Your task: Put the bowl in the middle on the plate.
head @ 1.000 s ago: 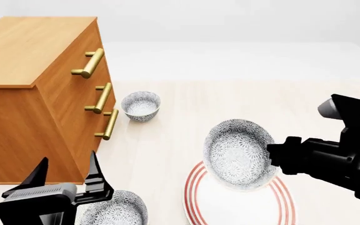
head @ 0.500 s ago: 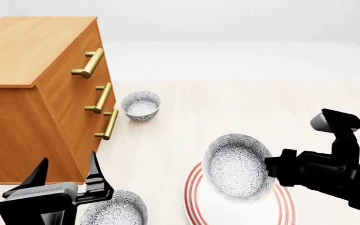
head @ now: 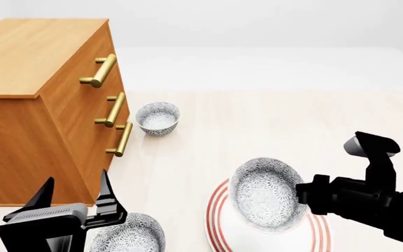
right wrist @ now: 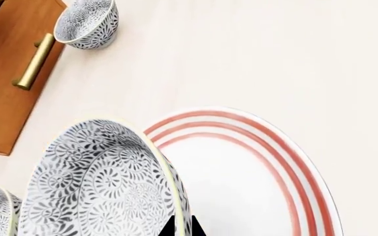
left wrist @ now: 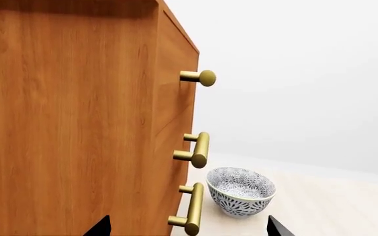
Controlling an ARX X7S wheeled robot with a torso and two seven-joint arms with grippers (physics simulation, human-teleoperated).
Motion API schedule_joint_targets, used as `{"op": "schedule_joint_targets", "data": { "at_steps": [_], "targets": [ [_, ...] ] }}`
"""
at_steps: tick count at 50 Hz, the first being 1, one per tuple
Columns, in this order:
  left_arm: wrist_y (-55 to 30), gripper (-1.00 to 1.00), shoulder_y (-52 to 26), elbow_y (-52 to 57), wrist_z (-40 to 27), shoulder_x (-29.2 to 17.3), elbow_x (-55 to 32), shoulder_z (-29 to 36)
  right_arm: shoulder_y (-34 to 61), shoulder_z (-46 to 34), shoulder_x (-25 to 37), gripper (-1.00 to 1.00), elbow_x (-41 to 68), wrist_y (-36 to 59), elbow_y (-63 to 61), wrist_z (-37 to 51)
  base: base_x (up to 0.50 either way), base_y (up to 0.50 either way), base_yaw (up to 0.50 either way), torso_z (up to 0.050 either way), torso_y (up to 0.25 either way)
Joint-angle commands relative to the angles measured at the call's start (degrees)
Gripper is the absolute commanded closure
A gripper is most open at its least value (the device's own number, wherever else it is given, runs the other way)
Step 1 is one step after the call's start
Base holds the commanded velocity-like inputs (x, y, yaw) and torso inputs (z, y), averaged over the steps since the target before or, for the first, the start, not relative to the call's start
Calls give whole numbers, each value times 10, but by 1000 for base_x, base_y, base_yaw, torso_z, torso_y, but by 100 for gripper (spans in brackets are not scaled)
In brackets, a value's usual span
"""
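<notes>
While the left wrist view faces the orange-brown wooden drawer chest [left wrist: 77, 118] with brass bar handles [left wrist: 196, 150], a small speckled blue-grey ceramic bowl [left wrist: 240, 191] sits on the pale cream worktop [left wrist: 333, 206] before a plain white wall.

In the head view, the left gripper [head: 72, 202] hangs released above another bowl [head: 128, 235]. The right gripper [head: 305, 195] grasps the tilted middle bowl [head: 266, 194] over the large white red-ringed plate [head: 219, 226].

In the right wrist view, this bowl [right wrist: 100, 182] overlaps the plate's [right wrist: 261, 162] rim.
</notes>
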Motion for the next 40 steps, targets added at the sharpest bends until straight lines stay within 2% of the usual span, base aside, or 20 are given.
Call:
{"op": "schedule_joint_targets", "data": {
  "at_steps": [1,40],
  "targets": [
    [-1,-100,0,0,-2,-1,-1,1,-13,4,-10,100,-7,-17,11,-12,0,0,0,0,0],
    [-1,-100,-3,-1,-8,-5,-5,6,-71,-5,-25,100,-7,-56,60,-47,0,0,0,0,0]
  ]
}}
